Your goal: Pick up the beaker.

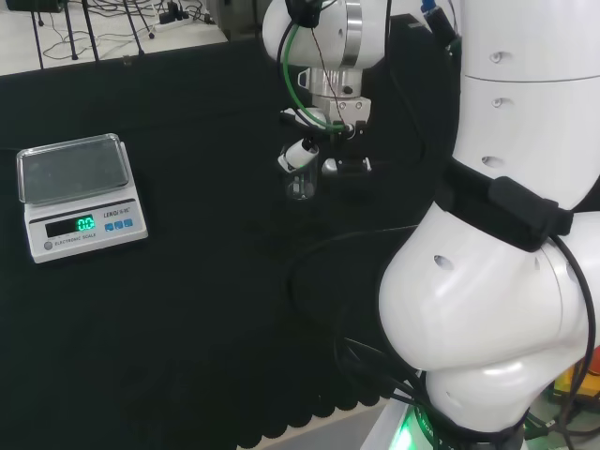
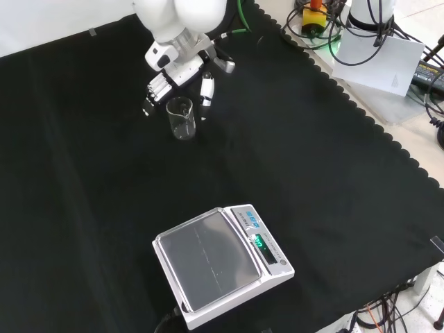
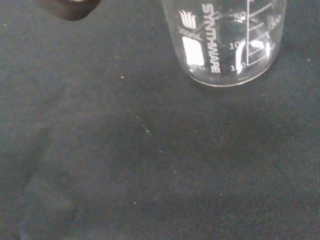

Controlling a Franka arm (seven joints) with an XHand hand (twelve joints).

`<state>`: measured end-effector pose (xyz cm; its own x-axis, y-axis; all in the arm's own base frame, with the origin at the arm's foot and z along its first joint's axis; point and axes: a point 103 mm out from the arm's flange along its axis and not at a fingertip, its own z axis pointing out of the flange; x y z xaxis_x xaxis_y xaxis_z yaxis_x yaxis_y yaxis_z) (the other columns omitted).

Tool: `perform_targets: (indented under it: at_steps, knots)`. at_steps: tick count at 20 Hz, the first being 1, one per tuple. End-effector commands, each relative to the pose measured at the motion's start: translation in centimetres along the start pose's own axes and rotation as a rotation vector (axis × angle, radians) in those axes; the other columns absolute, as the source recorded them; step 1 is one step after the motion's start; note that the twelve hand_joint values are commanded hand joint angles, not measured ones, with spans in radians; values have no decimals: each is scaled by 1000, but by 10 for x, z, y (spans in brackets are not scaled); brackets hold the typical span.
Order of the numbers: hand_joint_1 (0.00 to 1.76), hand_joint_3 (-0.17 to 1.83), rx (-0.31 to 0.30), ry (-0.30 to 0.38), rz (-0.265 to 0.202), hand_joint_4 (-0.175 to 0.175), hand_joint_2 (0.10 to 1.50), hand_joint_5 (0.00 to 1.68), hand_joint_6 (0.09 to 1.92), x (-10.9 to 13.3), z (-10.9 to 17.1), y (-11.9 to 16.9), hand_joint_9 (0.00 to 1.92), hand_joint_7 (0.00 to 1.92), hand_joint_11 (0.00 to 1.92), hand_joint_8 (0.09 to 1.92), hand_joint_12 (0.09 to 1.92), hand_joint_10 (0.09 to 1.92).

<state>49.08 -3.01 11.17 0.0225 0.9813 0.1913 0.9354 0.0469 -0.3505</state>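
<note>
Standing upright on the black cloth (image 2: pixel 312 173), the clear beaker (image 2: pixel 180 118) sits between the hand's (image 2: pixel 177 69) spread fingers (image 2: pixel 206 94); contact cannot be told. A scale (image 2: pixel 222 263) rests well apart.

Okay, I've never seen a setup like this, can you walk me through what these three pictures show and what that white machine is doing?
The white machine is a robot arm with a black and white hand. One camera looks over the arm from behind, one looks down from the front, one sits at the wrist. On the black cloth stand a clear glass beaker, upright and seemingly empty, and a small digital scale with nothing on its pan. The hand is just above and around the beaker, fingers uncurled either side; nothing is held yet.
</note>
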Motion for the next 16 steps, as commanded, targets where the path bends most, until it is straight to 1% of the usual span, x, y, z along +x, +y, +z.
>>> perform_targets:
  at_steps: [1, 12, 14, 16]
  knots:
    - [684, -92, 19, -7, 14, 38, 836, 0, 87, -9, 9, 7, 0, 0, 0, 231, 941, 744]
    - [697, -87, 42, -30, 39, 41, 842, 0, 87, -17, 19, 16, 0, 0, 0, 235, 930, 742]
    - [742, -83, 42, -34, 44, 44, 862, 5, 87, -17, 21, 17, 4, 0, 0, 327, 996, 799]
    - [802, -93, 38, -40, 48, 46, 893, 65, 87, -16, 24, 19, 53, 0, 0, 480, 1163, 864]
